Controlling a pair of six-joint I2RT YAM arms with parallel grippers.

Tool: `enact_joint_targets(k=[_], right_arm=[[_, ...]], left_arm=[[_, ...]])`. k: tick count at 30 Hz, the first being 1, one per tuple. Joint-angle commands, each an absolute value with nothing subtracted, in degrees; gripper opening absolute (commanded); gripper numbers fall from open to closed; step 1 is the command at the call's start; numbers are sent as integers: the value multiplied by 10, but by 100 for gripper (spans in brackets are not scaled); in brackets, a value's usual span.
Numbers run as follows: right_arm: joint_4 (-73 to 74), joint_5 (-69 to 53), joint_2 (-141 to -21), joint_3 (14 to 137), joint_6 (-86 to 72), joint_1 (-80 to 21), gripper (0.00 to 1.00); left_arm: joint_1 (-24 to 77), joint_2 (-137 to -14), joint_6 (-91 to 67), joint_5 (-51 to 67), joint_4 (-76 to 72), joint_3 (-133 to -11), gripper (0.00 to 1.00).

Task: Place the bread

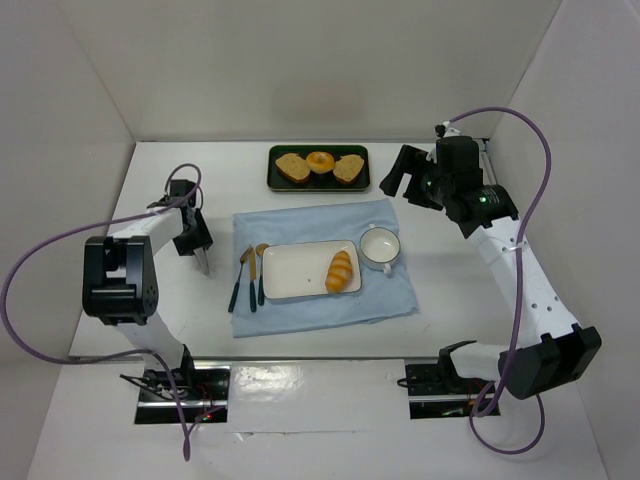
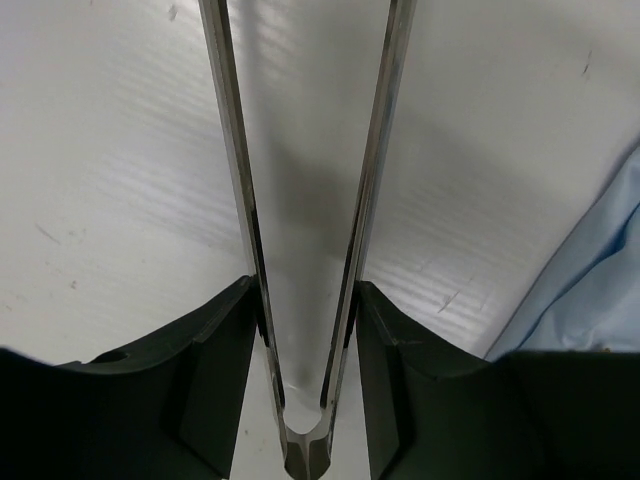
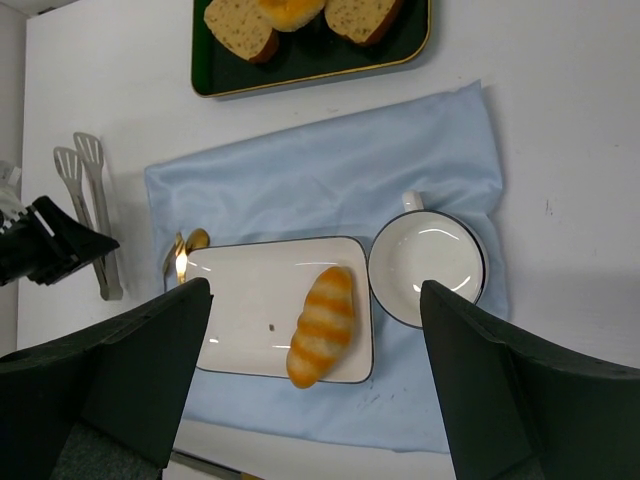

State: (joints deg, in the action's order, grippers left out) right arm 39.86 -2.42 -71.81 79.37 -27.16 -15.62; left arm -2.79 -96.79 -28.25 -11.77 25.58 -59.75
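1. Top view, centre: golden-yellow oblong bread roll (image 1: 340, 271) lying on the right half of a white rectangular plate (image 1: 290, 272), which holds nothing else. By my judgement the placing is done.
2. Top view, just right of the plate: white round cup (image 1: 380, 246), empty. Teal-handled cutlery (image 1: 247, 280) lies along the plate's left edge. All rest on a pale blue cloth (image 1: 330, 225), apparently serving as a place mat.
3. Top view, upper centre: dark green tray (image 1: 275, 184) holding two brown toast slices (image 1: 292, 168) with an orange ring bun (image 1: 320, 161) between them.
4. Top view, left: left gripper (image 1: 193, 235) clenched on metal tongs (image 1: 203, 262), beside the cloth. Upper right: right gripper (image 1: 403, 178), near the tray and apart from the plate.
5. Left wrist view: the tongs' two steel arms run up the centre, with black fingers (image 2: 215, 370) pressed on their outer sides. Between the arms only the white table (image 2: 100, 150) shows.
6. Right wrist view: fingers spread wide at the lower corners, released and grasping nothing. The bread roll is at lower centre on the plate, and the empty cup is to its right.
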Motion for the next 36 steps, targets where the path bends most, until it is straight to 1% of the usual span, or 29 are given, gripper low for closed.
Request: enact_joint_targets(k=[1, 3, 7, 10, 12, 16, 21, 24, 29, 30, 34, 35, 36], right_arm=[[393, -28, -720, 809, -265, -156, 92], [393, -34, -720, 809, -265, -156, 92], [393, -34, -720, 809, -265, -156, 92], [393, -34, -720, 809, -265, -150, 92], [393, -34, -720, 803, -265, -150, 92], [393, -34, -715, 797, -271, -150, 92], [393, -34, -709, 786, -271, -150, 92], [393, -34, -704, 780, -276, -150, 92], [388, -40, -704, 775, -276, -150, 92], [388, -40, -704, 775, -276, -150, 92], [376, -40, -711, 769, -276, -150, 92], [376, -45, -711, 769, -281, -150, 92], [376, -45, -716, 769, -281, -150, 93]], left_arm=[[-30, -1000, -265, -121, 260, -642, 55], [-35, -1022, -260, -121, 265, -658, 56], [-41, -1055, -255, -108, 278, -679, 63], [-47, -1075, -255, -85, 291, -692, 69], [-54, -1094, -255, -71, 300, -699, 76], [-59, -1107, -255, -50, 313, -711, 84], [-59, -1097, -255, -45, 313, -711, 88], [-54, -1070, -255, -52, 313, -716, 89], [-22, -984, -255, -87, 318, -710, 90], [-16, -948, -255, -96, 324, -710, 90], [16, -869, -272, -131, 330, -710, 90], [27, -832, -279, -144, 330, -710, 90], [33, -813, -285, -150, 330, -710, 90]])
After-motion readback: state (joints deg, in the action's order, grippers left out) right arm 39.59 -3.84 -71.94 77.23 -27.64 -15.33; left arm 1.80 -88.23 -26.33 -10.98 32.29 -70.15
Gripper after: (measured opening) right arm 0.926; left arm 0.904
